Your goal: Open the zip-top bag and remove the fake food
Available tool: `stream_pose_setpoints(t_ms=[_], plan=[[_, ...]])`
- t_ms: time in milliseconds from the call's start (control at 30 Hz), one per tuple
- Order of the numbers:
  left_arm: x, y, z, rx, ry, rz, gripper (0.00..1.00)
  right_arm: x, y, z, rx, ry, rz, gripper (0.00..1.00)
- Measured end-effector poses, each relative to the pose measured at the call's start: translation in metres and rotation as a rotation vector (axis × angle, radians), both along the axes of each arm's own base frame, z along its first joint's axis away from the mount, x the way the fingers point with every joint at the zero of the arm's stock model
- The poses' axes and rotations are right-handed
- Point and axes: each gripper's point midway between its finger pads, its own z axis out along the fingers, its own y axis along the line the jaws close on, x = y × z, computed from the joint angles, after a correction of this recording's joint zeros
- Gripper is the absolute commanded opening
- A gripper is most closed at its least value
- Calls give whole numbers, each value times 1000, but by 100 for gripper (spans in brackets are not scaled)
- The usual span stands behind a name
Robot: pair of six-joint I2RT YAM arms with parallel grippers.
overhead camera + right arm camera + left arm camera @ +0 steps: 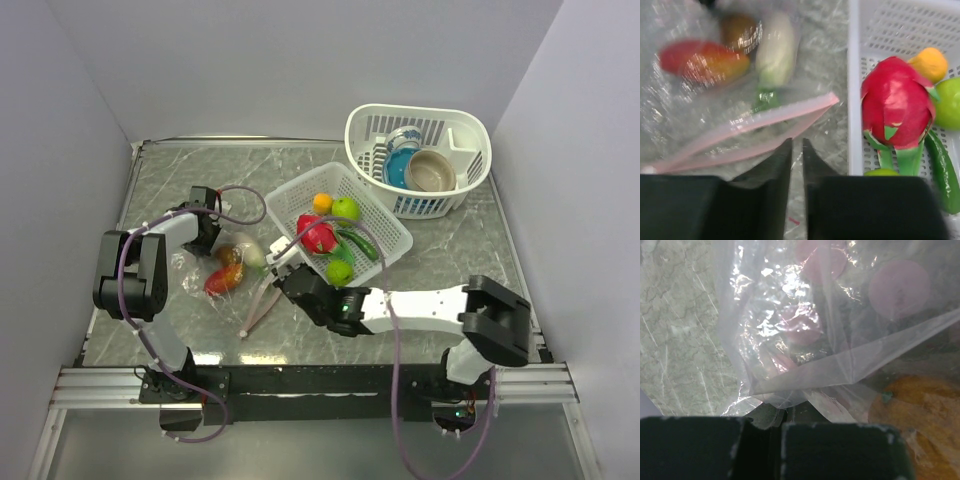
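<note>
The zip-top bag [212,270] lies on the table's left side, its pink zip strip [755,122] towards the right arm. Inside it lie a red-orange fruit [705,60], a brownish piece [740,30] and a pale vegetable [777,50]. My left gripper [215,236] is shut on the bag's clear plastic [805,340] at the far end. The tips of my right gripper [797,142] sit just short of the zip strip. They are open by a narrow gap, with only table showing between them. More fake food lies in the low white basket [392,240]: a dragon fruit [895,100], an orange piece [932,62] and green pieces [346,208].
A taller white basket [470,130] at the back right holds a tan bowl [432,170] and a blue cup [405,140]. The low basket's rim [854,100] runs right beside my right gripper. White walls enclose the table on three sides.
</note>
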Motion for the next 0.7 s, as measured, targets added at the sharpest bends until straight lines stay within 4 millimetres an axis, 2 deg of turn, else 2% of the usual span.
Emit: stream_pose_setpoints(t_ms=[133,300,400,433,500,533,567,600,700], plan=[[0,0,0,-1,0,0,1,-3,9,-39,-66,47,32,13],[0,-1,0,-4,0,-1,1,-10,22,-70,-91,106,77,27],[0,-1,0,-8,0,-3,1,-9,37,-76,-74,122,95,40],[0,-2,0,-10,0,-4,1,-8,43,-76,-68,122,100,51],[0,-3,0,-18,-1,-7,1,-5,56,-77,-50,126,109,66],[0,-4,0,-20,-1,-7,1,-5,61,-79,-48,127,114,86],[-1,-4,0,-25,-1,-9,1,-3,67,-79,-43,128,117,96],[-1,-5,0,-30,-2,-11,1,-1,73,-79,-34,127,118,100],[-4,-9,0,-49,1,-19,1,5,85,-83,-32,115,114,100]])
